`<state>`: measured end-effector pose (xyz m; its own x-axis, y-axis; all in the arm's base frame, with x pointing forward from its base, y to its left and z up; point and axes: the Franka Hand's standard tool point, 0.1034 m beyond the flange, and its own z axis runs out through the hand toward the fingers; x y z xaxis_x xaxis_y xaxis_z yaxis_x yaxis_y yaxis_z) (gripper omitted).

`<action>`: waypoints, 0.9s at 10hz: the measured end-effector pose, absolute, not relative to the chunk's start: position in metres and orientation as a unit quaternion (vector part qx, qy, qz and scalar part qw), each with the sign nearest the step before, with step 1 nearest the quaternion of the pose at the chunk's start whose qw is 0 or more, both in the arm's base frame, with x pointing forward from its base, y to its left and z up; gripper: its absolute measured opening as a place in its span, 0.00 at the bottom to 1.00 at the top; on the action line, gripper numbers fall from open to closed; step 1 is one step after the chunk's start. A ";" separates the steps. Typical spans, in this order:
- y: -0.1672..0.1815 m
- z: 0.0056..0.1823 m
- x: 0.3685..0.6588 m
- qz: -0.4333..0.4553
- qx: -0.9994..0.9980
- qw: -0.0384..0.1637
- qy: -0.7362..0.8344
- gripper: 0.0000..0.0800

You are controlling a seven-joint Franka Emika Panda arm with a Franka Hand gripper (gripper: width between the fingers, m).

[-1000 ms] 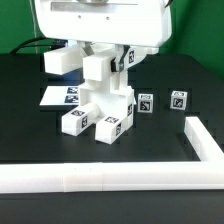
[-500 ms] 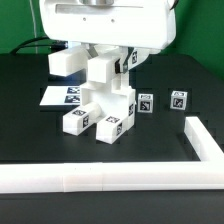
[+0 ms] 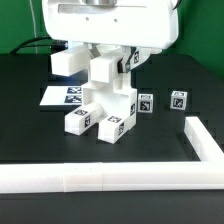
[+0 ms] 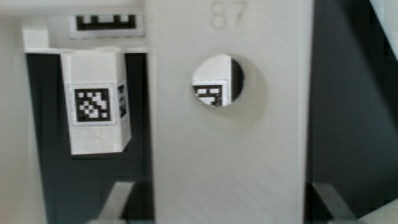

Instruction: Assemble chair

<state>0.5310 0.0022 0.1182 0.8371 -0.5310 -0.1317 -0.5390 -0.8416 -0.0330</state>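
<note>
Chair (image 3: 103, 108) back is being gripped by one of its level bars (image 4: 222, 120), directly beneath the gripper (image 4: 222, 205); the jaws are being pressed narrowly closed on that bar, lower blocks (image 3: 112, 127) standing on the table (image 3: 150, 140).

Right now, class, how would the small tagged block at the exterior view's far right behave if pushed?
The small tagged block looks like glossy hard plastic: probably stiff, somewhat slippery. Its flat faces suggest sliding, not rolling.
</note>
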 end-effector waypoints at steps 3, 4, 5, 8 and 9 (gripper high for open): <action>0.012 0.123 0.528 0.058 -0.958 0.036 0.278 0.36; 0.012 0.122 0.527 0.059 -0.958 0.036 0.278 0.36; 0.011 0.119 0.527 0.056 -0.959 0.035 0.275 0.36; 0.011 0.119 0.528 0.056 -0.959 0.035 0.275 0.36; 0.011 0.119 0.528 0.056 -0.959 0.035 0.275 0.36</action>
